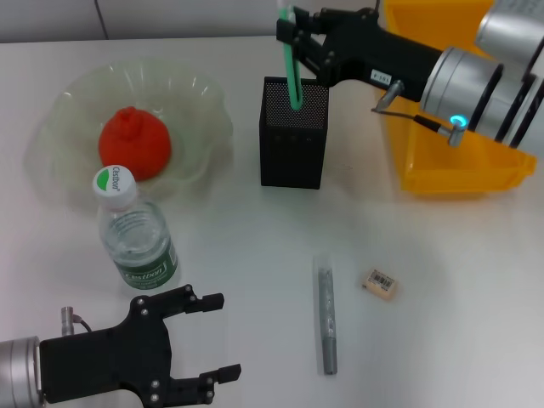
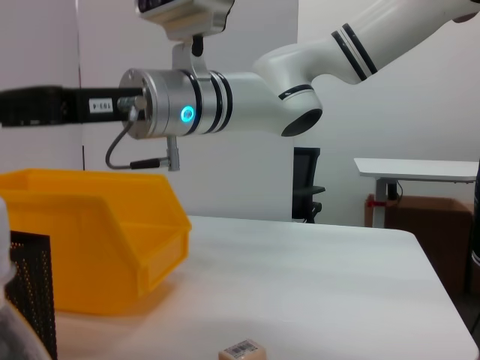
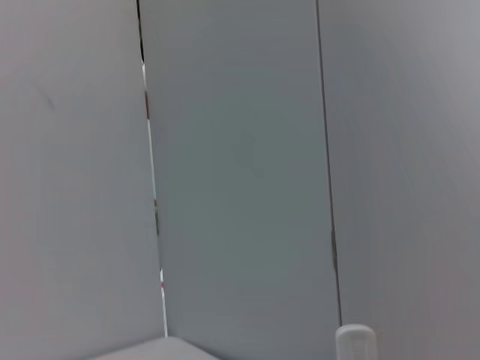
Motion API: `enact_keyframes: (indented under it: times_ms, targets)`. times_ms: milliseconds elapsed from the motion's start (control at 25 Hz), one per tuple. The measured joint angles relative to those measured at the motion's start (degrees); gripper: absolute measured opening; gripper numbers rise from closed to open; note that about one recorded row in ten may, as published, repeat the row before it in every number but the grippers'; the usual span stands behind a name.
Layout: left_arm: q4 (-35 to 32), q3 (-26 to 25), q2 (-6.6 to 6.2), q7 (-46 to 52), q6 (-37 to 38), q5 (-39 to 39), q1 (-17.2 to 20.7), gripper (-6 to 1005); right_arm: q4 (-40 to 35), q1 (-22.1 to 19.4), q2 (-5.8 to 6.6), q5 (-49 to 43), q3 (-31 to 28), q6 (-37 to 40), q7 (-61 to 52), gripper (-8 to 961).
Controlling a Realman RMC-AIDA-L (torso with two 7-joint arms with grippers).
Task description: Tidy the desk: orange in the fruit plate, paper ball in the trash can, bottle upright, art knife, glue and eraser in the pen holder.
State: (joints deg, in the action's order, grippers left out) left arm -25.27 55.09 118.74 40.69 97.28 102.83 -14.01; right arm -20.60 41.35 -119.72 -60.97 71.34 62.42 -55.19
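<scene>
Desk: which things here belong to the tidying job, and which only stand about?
Job: orange, fruit plate, bottle, pen holder, trash can, eraser, grey stick, green stick in right gripper.
About: office chair, side desk; left gripper idle near bottle.

Pen holder point(image 1: 293, 132) mouth blocked from above: right gripper point(image 1: 291, 34) over it, green stick point(image 1: 293, 72) not yet in. Trash can point(image 1: 450, 157) crowds its right side. Open table point(image 1: 255, 246) in front down to grey art knife point(image 1: 326, 319) and eraser point(image 1: 380, 283). Upright bottle point(image 1: 136, 234) just ahead of the open-jawed left gripper point(image 1: 217, 336), guarding the fruit plate point(image 1: 204, 102).
</scene>
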Motion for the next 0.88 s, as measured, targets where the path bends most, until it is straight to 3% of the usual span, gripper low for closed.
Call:
enact_keyframes:
  times_ms: [360,600,720,760,800,880]
  targets:
    - [0.0,0.0,0.00,0.0,-0.1,0.0,-0.2,797,0.7,0.3,-0.07,-1.0,0.6,-2.3,0.0,317]
    - [0.0,0.0,-0.03,0.0,-0.1,0.0,-0.2,797,-2.1,-1.6,0.16,-1.3,3.3,-1.3,-1.9,336]
    - [0.1,0.0,-0.08,0.0,-0.1,0.0,-0.2,797,-11.2,-6.7,0.57,-2.2,6.7,-0.5,-8.1,355]
    - [0.1,0.0,-0.09,0.0,0.0,0.0,-0.2,797,-21.8,-11.8,0.78,-5.6,7.8,-0.6,-15.0,362]
    - [0.1,0.0,-0.09,0.0,0.0,0.0,-0.2,797,-21.8,-11.8,0.78,-5.6,7.8,-0.6,-15.0,370]
    - [0.1,0.0,-0.09,0.0,0.0,0.0,-0.2,797,-35.2,-17.8,0.68,-13.2,7.4,-0.9,-25.9,398]
